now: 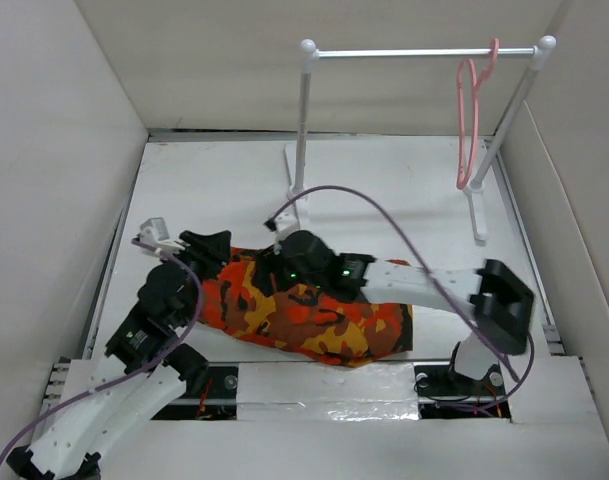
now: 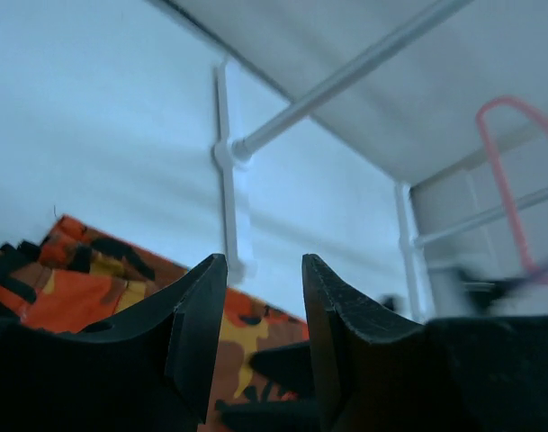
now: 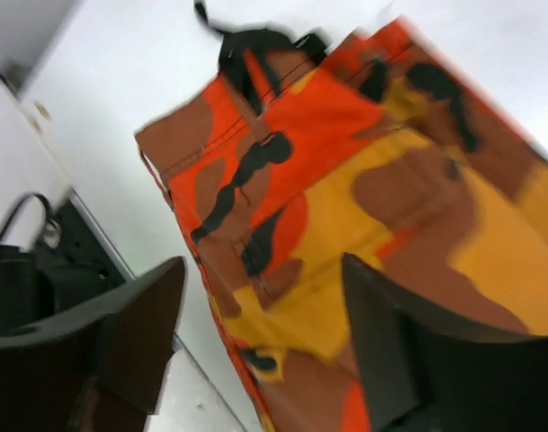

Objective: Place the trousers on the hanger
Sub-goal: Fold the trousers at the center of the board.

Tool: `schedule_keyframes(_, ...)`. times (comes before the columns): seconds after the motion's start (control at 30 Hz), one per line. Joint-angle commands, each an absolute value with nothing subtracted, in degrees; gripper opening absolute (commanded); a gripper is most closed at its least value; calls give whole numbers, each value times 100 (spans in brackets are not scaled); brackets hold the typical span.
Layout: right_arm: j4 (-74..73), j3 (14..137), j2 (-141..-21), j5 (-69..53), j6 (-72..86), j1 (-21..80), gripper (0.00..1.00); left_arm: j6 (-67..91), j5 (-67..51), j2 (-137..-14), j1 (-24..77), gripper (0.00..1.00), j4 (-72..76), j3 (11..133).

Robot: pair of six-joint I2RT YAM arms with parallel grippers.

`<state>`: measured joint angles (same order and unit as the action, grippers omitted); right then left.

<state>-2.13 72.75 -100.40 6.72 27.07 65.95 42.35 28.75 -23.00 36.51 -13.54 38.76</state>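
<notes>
The camouflage trousers (image 1: 329, 322) lie flat on the table in front of the arms; they also show in the right wrist view (image 3: 363, 180) and the left wrist view (image 2: 76, 288). Their black drawstring (image 3: 256, 45) lies at the waist end. The pink hanger (image 1: 471, 115) hangs on the white rail at the back right, and shows in the left wrist view (image 2: 506, 171). My left gripper (image 1: 209, 246) is open and empty at the trousers' left end (image 2: 265, 270). My right gripper (image 1: 277, 266) is open and hovers over the cloth near the waist (image 3: 265, 270).
The white rail (image 1: 419, 52) on two posts stands at the back, its feet on the table. White walls close in the left, right and back. A purple cable (image 1: 384, 215) loops above the right arm. The left arm's black body (image 3: 31, 270) shows beside the trousers.
</notes>
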Motion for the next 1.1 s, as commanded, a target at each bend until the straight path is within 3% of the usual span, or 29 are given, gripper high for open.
schedule_keyframes(0.0, 229, 6560, -8232, 1335, 2847, 6381, 65, 4421, 2025, -2776, 3639, 37, -626, 3166)
schedule_keyframes(0.03, 176, 5895, -7957, 1458, 2891, 6216, 37, 4456, 1856, -2917, 3639, 37, -189, 2833)
schedule_keyframes(0.1, -43, 5233, -7403, 1643, 3163, 5978, 8, 4526, 1514, -3505, 3639, 37, 217, 2559)
schedule_keyframes(0.13, -227, 4899, -6878, 1670, 3251, 5829, 0, 4526, 1346, -3724, 3639, 37, 637, 2349)
schedule_keyframes(0.2, -613, 3949, -6366, 1740, 3550, 5284, 0, 4561, 882, -4506, 3734, 37, 1018, 2233)
schedule_keyframes(0.27, -939, 3422, -5621, 1836, 3743, 4732, 13, 4605, 809, -5181, 3936, 37, 1457, 2206)
schedule_keyframes(0.3, -1245, 2975, -5373, 1915, 3909, 4581, 24, 4605, 887, -5386, 4042, 37, 1563, 2206)
schedule_keyframes(0.33, -1370, 2771, -5118, 1925, 3963, 4449, 46, 4623, 914, -5562, 4130, 37, 1791, 2232)
schedule_keyframes(0.4, -1555, 2262, -4388, 1995, 4104, 4176, 59, 4649, 705, -6072, 4131, 37, 2012, 2250)
schedule_keyframes(0.43, -1686, 2137, -4168, 1978, 4139, 4097, 70, 4658, 642, -6212, 4131, 37, 2222, 2259)
schedule_keyframes(0.6, -1916, 1855, -3516, 1917, 4254, 3552, 76, 4816, 308, -6969, 4184, 37, 2803, 2110)
schedule_keyframes(0.87, -1021, 2030, -5043, 1064, 3929, 3094, 74, 5185, 114, -7102, 3657, 36, 3304, 1469)
schedule_keyframes(0.9, -576, 2013, -5245, 898, 3911, 3033, 69, 5229, 79, -7067, 3552, 36, 3348, 1381)
schedule_keyframes(0.93, -336, 2021, -5456, 757, 3911, 3032, 41, 5290, 53, -7023, 3342, 36, 3479, 1215)
schedule_keyframes(1.03, 873, 2091, -6300, 475, 3902, 2979, 2, 5396, 105, -6830, 2999, 36, 3612, 1029)
schedule_keyframes(1.07, 1062, 2188, -6728, 440, 3894, 2927, 0, 5396, 158, -6768, 2936, 36, 3621, 1020)
